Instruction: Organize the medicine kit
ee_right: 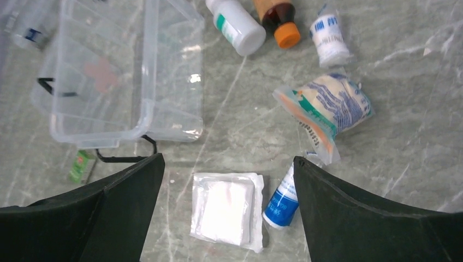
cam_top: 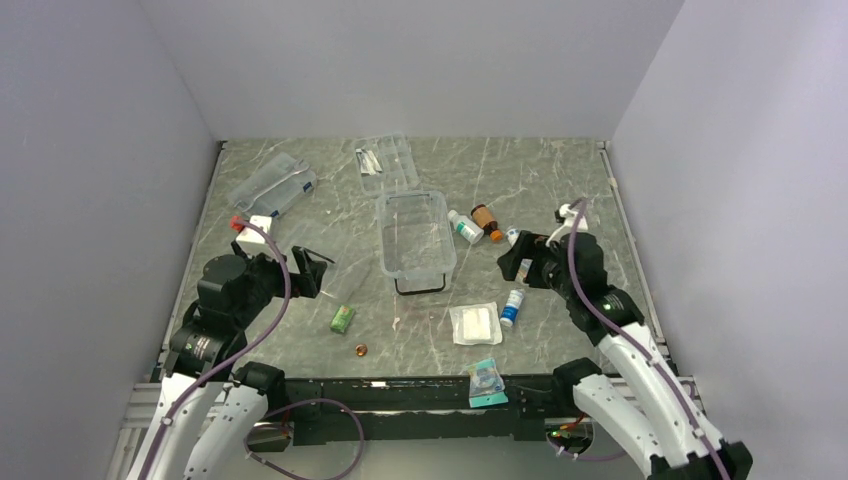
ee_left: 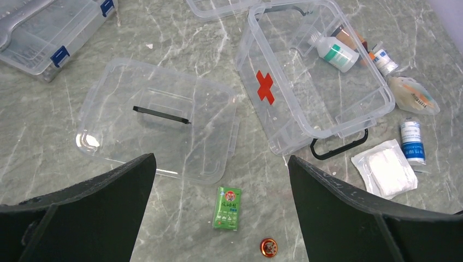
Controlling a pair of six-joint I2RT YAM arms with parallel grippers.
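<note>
- While the medicine kit (cam_top: 447, 262) stands lidless at the middle of the table (cam_top: 560, 330), long axis running away from the bases, it is flanked by both arms.
- Left gripper (ee_left: 220, 161) and right gripper (ee_right: 227, 159) are spread wide, empty.
- Gauze pad (ee_right: 226, 210) is framed by the right jaws, kit to their left.

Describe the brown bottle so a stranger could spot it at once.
Find the clear tub with the red cross mid-table. Just right of it, the brown bottle lies between a white bottle and a white roll. Only it has an orange cap.
</note>
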